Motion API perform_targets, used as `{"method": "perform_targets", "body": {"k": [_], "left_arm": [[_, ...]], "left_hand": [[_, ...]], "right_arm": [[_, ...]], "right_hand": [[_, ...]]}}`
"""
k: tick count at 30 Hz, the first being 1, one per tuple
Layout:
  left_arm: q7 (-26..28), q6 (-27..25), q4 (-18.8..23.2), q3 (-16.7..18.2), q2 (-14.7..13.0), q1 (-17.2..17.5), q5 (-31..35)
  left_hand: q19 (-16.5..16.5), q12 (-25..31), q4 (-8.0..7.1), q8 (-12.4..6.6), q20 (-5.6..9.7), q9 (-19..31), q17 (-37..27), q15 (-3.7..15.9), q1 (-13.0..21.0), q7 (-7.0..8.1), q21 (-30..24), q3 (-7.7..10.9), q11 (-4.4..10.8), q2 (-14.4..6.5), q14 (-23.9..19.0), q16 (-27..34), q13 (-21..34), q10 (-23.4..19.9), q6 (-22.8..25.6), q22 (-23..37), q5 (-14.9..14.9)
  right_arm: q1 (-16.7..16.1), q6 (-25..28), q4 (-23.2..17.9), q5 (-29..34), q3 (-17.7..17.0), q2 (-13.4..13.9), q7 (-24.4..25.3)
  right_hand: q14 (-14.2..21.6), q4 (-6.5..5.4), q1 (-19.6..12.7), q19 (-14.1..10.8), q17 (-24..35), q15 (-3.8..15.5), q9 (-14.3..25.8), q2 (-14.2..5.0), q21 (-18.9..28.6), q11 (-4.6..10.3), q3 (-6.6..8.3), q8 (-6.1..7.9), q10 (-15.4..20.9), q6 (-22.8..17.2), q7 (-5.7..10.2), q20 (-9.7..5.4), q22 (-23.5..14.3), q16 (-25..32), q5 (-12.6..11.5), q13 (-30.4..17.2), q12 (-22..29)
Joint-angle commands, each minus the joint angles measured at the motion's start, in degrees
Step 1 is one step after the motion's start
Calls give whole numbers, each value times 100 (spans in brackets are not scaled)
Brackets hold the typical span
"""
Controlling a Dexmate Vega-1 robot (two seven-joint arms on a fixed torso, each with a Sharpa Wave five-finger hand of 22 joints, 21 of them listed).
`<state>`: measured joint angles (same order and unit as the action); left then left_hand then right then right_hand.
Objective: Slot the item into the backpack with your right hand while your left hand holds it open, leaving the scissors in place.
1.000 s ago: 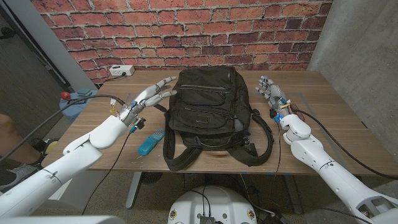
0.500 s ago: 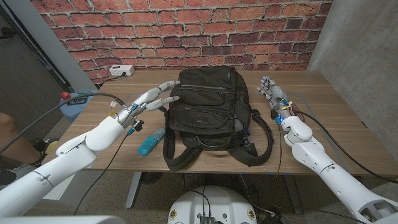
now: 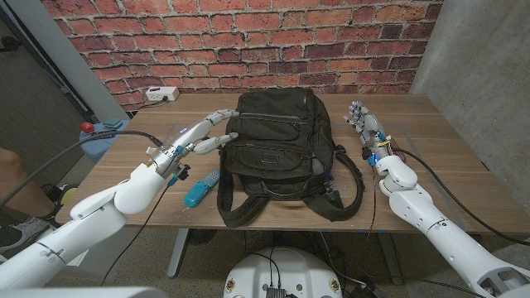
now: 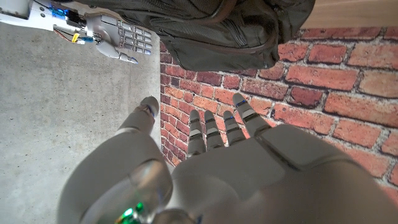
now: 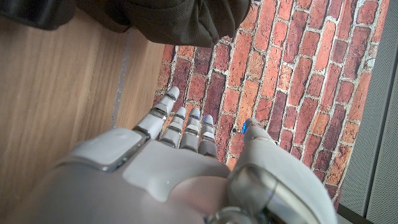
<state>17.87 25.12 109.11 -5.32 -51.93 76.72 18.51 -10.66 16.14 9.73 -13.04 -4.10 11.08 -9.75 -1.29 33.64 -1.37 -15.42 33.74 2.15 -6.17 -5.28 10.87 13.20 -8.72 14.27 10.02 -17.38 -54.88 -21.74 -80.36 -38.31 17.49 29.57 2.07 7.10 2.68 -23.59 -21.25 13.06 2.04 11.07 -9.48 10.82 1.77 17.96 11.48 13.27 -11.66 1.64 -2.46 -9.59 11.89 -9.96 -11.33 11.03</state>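
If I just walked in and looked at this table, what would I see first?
First the big black backpack lying in the middle of the wooden table, in front of a red brick wall. Next, the robot's white left hand reaching toward the backpack's left side with its fingers spread, and the right hand waiting, open, on the other side. A small blue item lies near the table's front edge, left of the backpack.

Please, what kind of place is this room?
Probably a robot test room, not a home: a wooden table before a brick-pattern wall, a white power strip, and loose cables to the arms.
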Motion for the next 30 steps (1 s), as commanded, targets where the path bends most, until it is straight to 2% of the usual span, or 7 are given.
{"method": "perform_targets", "body": {"k": [1, 14, 30], "left_arm": [[1159, 57, 176, 306, 365, 487, 1399], [2275, -105, 132, 265, 460, 738, 2617], [3273, -879, 70, -141, 233, 932, 3322]], "left_hand": [[-98, 78, 3, -42, 1, 23, -21, 12, 25, -10, 18, -44, -7, 81, -127, 44, 39, -99, 149, 23, -59], [-266, 127, 3, -27, 59, 39, -28, 36, 52, 3, -8, -59, 12, 145, -301, 60, 78, -145, 204, 28, -74], [-349, 155, -3, -5, 49, 51, -34, 47, 75, 12, -5, -68, 29, 197, -400, 49, 108, -136, 235, 32, -73]], "right_arm": [[-96, -204, 17, -20, -48, -29, -40], [-283, -329, -64, -64, -116, -18, -32], [-312, -238, -114, -96, -148, 74, -68]], "right_hand": [[45, 7, -25, -53, -7, 251, 7, -20, 39, -27, 30, -1, 7, -48, -7, -294, -22, 38, -23, -12, 37], [48, 8, -20, -63, -8, 228, 7, -22, 41, -44, 34, 2, -2, -56, -15, -281, -21, 45, -24, -13, 34], [53, 11, -14, -74, -8, 227, 7, -22, 43, -53, 37, -2, -7, -49, -19, -276, -21, 53, -24, -14, 35]]}}
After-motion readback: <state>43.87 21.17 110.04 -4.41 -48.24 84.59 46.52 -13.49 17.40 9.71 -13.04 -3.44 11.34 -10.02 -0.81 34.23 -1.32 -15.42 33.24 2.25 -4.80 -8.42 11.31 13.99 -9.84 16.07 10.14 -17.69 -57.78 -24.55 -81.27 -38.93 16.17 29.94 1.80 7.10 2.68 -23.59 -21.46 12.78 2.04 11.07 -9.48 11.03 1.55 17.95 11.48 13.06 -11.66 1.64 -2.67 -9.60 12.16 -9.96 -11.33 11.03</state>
